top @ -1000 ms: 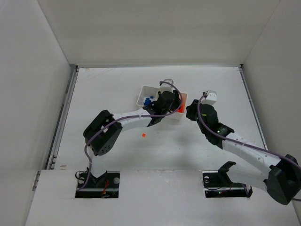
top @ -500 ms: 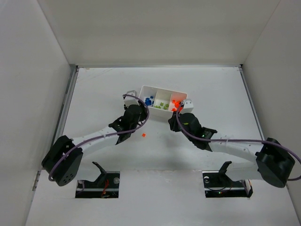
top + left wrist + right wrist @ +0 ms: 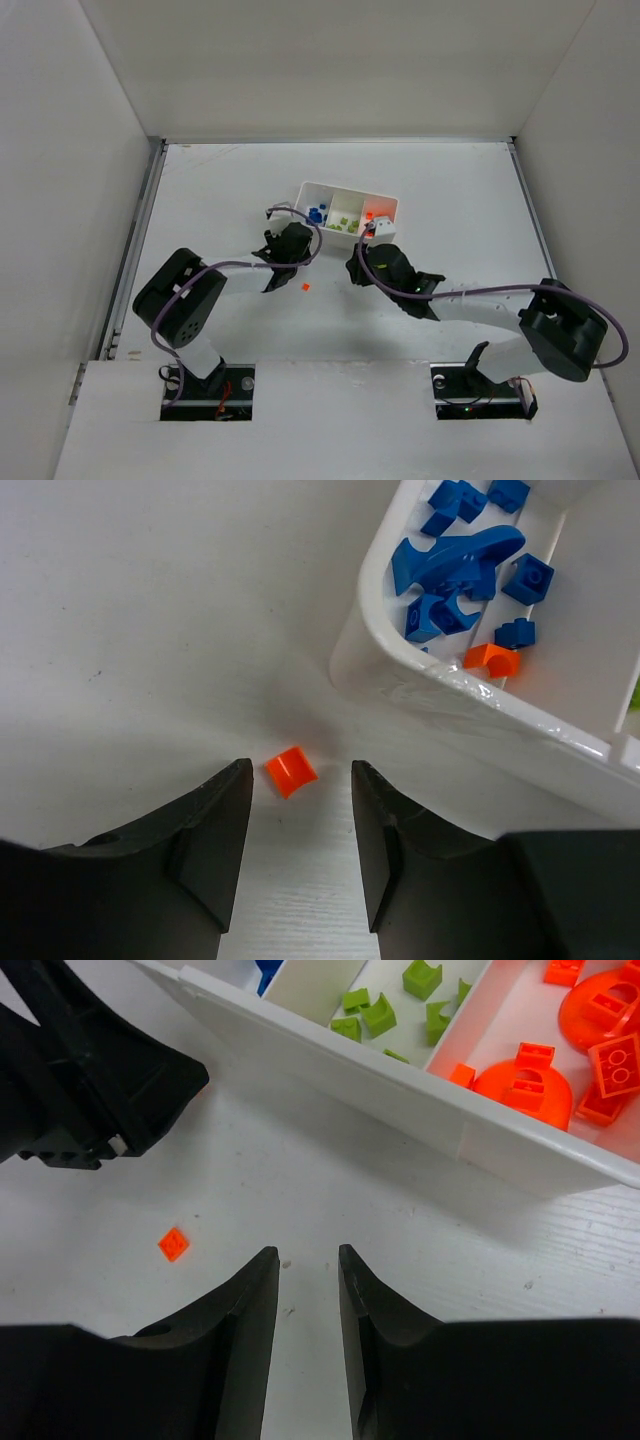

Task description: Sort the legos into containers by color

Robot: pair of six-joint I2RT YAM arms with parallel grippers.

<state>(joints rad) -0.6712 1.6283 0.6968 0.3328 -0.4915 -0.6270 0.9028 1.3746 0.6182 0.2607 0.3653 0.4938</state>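
Note:
The white tray [image 3: 387, 206] holds blue bricks [image 3: 468, 572] in its left compartment, lime green ones [image 3: 378, 1012] in the middle and orange ones [image 3: 598, 1022] on the right. One orange brick [image 3: 492, 658] lies among the blue ones. A loose orange brick [image 3: 301, 287] lies on the table in front of the tray. In the left wrist view it [image 3: 291, 771] sits just ahead of and between my open left gripper's [image 3: 300, 776] tips. My right gripper [image 3: 308, 1255] is open and empty, low over the table before the tray, with that brick [image 3: 173, 1244] to its left.
The white table [image 3: 450, 180] is walled on three sides. My left gripper's black body [image 3: 90, 1090] stands close to the left of my right gripper. The tray's front wall [image 3: 400, 1090] is just beyond both grippers.
My left gripper came off the tray and down to the table by the loose orange brick; its elbow swung around. My right gripper swung left and down to the tray's front.

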